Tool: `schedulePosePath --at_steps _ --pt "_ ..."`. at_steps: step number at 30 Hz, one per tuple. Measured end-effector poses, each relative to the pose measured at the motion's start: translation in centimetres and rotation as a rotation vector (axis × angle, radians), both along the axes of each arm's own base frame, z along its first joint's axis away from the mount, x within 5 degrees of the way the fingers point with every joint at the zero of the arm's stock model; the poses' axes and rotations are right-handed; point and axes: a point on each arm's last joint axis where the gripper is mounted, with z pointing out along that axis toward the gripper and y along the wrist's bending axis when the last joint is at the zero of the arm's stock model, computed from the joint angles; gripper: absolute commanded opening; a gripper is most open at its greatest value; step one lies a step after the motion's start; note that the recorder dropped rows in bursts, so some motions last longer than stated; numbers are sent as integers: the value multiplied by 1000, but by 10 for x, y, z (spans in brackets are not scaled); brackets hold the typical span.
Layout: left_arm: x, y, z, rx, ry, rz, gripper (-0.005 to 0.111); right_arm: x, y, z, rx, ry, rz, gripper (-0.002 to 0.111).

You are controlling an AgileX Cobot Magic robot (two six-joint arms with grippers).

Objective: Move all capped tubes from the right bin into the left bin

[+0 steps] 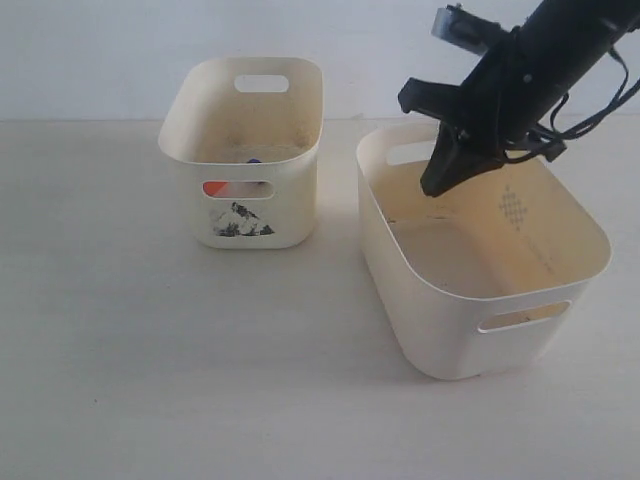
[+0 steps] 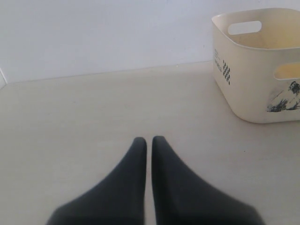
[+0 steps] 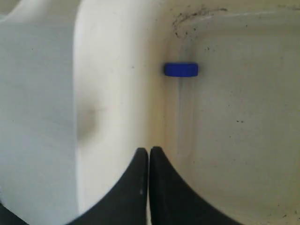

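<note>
Only the right wrist view shows a blue-capped tube point(image 3: 182, 91) lying on the floor of the right bin point(image 3: 112, 93), close against the wall. The right gripper point(image 3: 148, 151) is closed tight on nothing, its tips short of the tube. From the exterior view, that gripper point(image 1: 432, 185) hangs inside the right bin point(image 1: 440, 330), and the left bin point(image 1: 290, 200) holds an orange cap point(image 1: 215, 188) behind its slot. The left wrist view adds the left gripper point(image 2: 149, 139), closed and empty above the table point(image 2: 70, 117).

text: none legible | left bin point(image 2: 248, 89) side print point(image 2: 224, 68): perhaps lettering, blurred
</note>
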Motion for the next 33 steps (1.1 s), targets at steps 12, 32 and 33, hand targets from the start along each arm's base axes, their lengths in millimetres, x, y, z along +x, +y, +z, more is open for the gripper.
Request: schedulePosePath --at_steps 12,32,33 --pt "0 0 0 0 0 0 4 12 5 -46 30 101 36 48" --pt "0 0 0 0 0 0 4 21 6 -93 19 190 35 52" --pt "0 0 0 0 0 0 4 21 6 -96 19 197 34 54"
